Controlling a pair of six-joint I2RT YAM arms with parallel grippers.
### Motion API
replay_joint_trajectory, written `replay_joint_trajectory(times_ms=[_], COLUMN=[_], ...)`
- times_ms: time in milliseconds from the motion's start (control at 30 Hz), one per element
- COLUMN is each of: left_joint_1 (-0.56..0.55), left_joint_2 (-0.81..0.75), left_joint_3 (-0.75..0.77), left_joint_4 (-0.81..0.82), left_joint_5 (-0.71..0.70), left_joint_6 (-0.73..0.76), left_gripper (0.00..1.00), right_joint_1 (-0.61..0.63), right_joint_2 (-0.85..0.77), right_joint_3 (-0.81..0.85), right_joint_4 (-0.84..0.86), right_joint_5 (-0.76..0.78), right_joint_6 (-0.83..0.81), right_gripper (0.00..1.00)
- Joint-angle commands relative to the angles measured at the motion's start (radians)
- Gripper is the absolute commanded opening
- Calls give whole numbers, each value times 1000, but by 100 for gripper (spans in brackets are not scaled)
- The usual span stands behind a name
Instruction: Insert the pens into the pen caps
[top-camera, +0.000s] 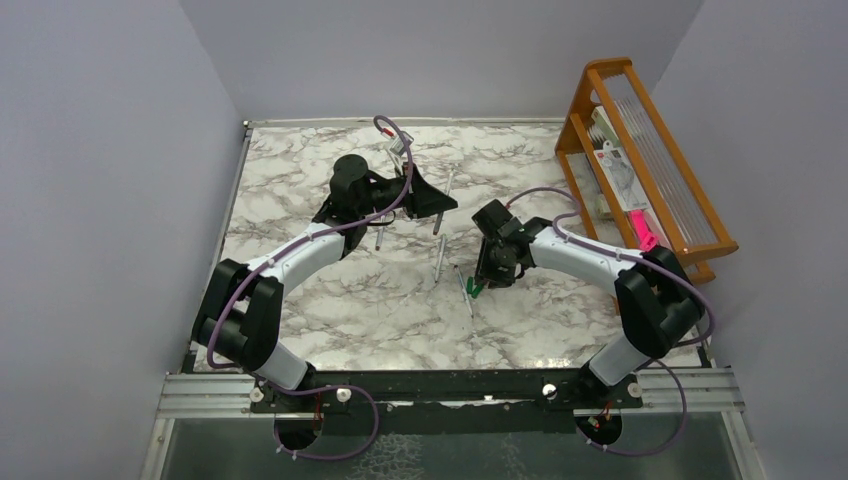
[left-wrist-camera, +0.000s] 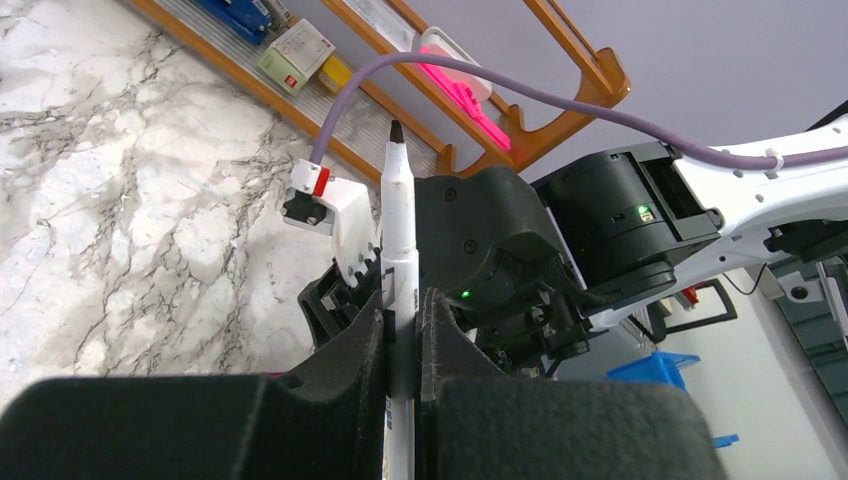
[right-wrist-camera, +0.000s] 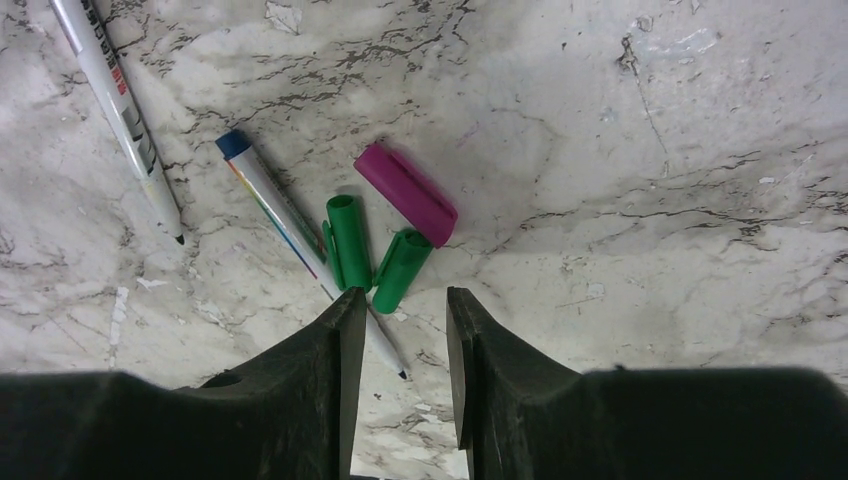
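Clamping pen (left-wrist-camera: 398, 250): left gripper (left-wrist-camera: 402, 312); right gripper (right-wrist-camera: 405, 296) parted, empty, green caps (right-wrist-camera: 347, 242) just ahead.

Table top (right-wrist-camera: 650, 150) is a marble-look surface, smooth with a soft sheen; pen caps (right-wrist-camera: 405, 193) are smooth plastic, slightly shiny; the pen (left-wrist-camera: 399, 230) has a glossy white plastic barrel; fingers (right-wrist-camera: 320, 370) of the right gripper (right-wrist-camera: 403, 320) look matt black, kinda grainy; rack (left-wrist-camera: 600, 85) is varnished wood.
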Motion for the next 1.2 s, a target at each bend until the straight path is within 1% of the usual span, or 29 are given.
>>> replay_joint_trajectory(times_ms=[0,567,800,900,1167], left_joint_1=[6,8,11,14,16], left_joint_2=[5,-6,-9,-12,-18], left_joint_3=[-5,-21,-24,-26,-27], left_joint_4=[20,10,7,8,8], left_joint_5=[-2,-8,-7,-8,-9], left_joint_6=[0,1,7,11,18], left_gripper=[0,0,0,0,0], right_joint_1=[9,26,40,41,41], right_joint_2=[31,102,140,149,147], right_joint_3=[26,41,65,73,75], right_joint_4=[26,51,19,5,-15], right_joint_5=[65,69,84,80,76], right_joint_6=[19,6,-14,-13,0], right_gripper=[35,36,36,32,10])
